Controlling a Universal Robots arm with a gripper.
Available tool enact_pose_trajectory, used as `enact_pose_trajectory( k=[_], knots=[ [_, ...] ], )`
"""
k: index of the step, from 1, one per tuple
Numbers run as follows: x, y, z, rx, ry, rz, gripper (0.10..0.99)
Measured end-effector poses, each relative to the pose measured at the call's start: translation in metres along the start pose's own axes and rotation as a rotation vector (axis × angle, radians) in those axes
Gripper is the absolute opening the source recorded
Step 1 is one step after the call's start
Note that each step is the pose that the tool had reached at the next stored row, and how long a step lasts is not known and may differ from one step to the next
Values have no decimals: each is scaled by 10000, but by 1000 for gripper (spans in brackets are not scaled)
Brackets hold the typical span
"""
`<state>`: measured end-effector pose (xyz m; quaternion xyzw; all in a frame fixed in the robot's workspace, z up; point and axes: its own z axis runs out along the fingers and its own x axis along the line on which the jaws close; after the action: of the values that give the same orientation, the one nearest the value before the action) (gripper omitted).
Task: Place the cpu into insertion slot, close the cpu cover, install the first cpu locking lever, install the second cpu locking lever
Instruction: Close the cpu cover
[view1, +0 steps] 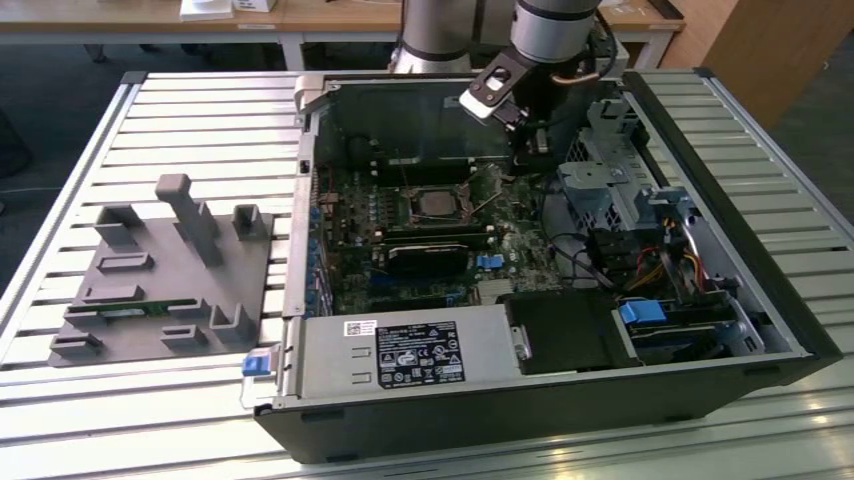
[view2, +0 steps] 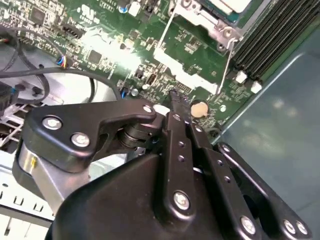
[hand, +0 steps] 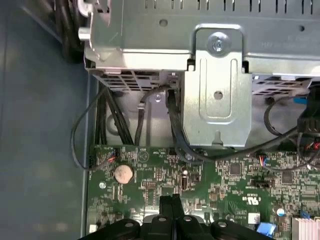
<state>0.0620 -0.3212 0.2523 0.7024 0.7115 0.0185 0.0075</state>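
My hand (view2: 175, 100) is down inside the open computer case (view1: 747, 300), in the upper middle of the exterior view. Its two fingers (hand: 165, 205) are pressed together with nothing between them, and the tips hang just over the green motherboard (hand: 225, 175). The cpu (view1: 434, 205) lies in the insertion slot (view1: 404, 190) at the centre of the board, a little toward the exterior view's left of my hand. From the second wrist view, I judge the cpu cover (view2: 212, 22) to be lying flat around it, though I cannot tell whether it is fully seated. Two thin wire locking levers (view2: 227, 62) run along the socket's edges, and one ends near my fingertips. I cannot tell whether either is hooked down. The risk I see is crowding. A coin battery (hand: 123, 173) and rows of tiny parts sit just beside my fingertips, so a slightly low or skewed push could scrape the board. The lever wire is slim and springy, so it could slide off my closed tips and snap back. The black cables (hand: 175, 130) under the metal drive cage (hand: 215, 85) could snag my wrist.
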Motion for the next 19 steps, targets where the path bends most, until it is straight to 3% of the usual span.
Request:
enact_pose_trajectory(
  k=[5, 12, 19],
  knots=[
    [2, -5, 51, 34, 1, 2, 106],
    [2, -20, 52, 36, 0, 3, 106],
    [2, -85, 51, 36, 0, 1, 106]
  ],
)
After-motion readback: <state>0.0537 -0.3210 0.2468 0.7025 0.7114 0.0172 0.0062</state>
